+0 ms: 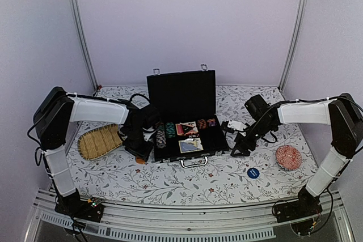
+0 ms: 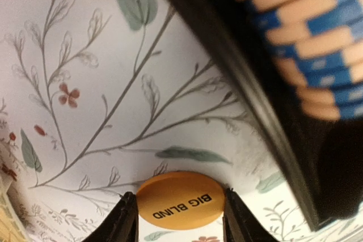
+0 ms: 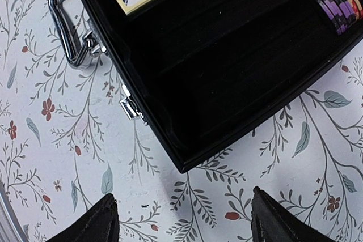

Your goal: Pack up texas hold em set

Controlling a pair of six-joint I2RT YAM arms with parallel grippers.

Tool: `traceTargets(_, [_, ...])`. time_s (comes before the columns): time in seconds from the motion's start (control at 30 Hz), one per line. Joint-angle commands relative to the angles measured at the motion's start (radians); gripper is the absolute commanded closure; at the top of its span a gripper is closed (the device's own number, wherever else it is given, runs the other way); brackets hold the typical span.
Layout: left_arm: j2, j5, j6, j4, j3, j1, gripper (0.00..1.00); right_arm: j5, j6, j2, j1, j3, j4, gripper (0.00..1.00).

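Observation:
The black case (image 1: 181, 94) lies open mid-table with its lid upright. Chip rows (image 1: 161, 135) and two card decks (image 1: 187, 128) sit inside. In the left wrist view, an orange "BIG BLIND" disc (image 2: 180, 201) lies on the cloth beside the case wall (image 2: 249, 83) and blue chips (image 2: 306, 32). My left gripper (image 2: 179, 192) has a finger touching each edge of the disc. My right gripper (image 3: 181, 194) hangs open over the cloth just off the case's front corner (image 3: 187, 165), holding nothing. A blue disc (image 1: 253, 172) lies on the cloth at front right.
A woven straw tray (image 1: 99, 141) sits left of the case, under the left arm. A red patterned bowl (image 1: 288, 157) stands at the right. The silver handle (image 3: 65, 21) and a latch (image 3: 131, 107) stick out from the case's front.

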Motion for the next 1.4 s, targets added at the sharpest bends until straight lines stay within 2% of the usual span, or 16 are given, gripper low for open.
traceTargets(0.0, [-0.108,-0.054,-0.032,-0.084,0.048,-0.017,0.60,-0.013,-0.005,0.016,0.000,0.023,-0.014,0.20])
traceTargets(0.1, [-0.148,-0.071,-0.043,-0.091,0.134,-0.039,0.60,-0.013,-0.005,0.016,0.000,0.023,-0.014,0.19])
traceTargets(0.2, [-0.135,-0.028,-0.024,-0.063,0.216,-0.078,0.59,-0.012,-0.005,0.017,0.000,0.023,-0.013,0.20])
traceTargets(0.5, [0.127,0.056,0.040,0.004,0.461,-0.150,0.58,-0.010,-0.004,0.011,0.000,0.023,-0.015,0.20])
traceTargets(0.63, [0.195,0.038,0.045,0.004,0.526,-0.168,0.57,-0.009,-0.004,0.002,0.001,0.020,-0.012,0.19])
traceTargets(0.87, [0.147,0.023,0.048,0.054,0.484,-0.173,0.45,-0.003,0.023,-0.024,0.000,0.046,0.002,0.22])
traceTargets(0.97, [0.115,0.018,0.035,0.117,0.441,-0.173,0.43,-0.025,0.050,-0.033,0.001,0.097,-0.009,0.25])
traceTargets(1.17, [0.086,0.064,-0.010,0.251,0.363,-0.168,0.42,-0.185,0.117,0.063,0.000,0.313,-0.117,0.34])
traceTargets(1.37, [0.029,0.108,-0.071,0.391,0.253,-0.164,0.45,-0.292,0.207,0.271,0.000,0.557,-0.250,0.48])
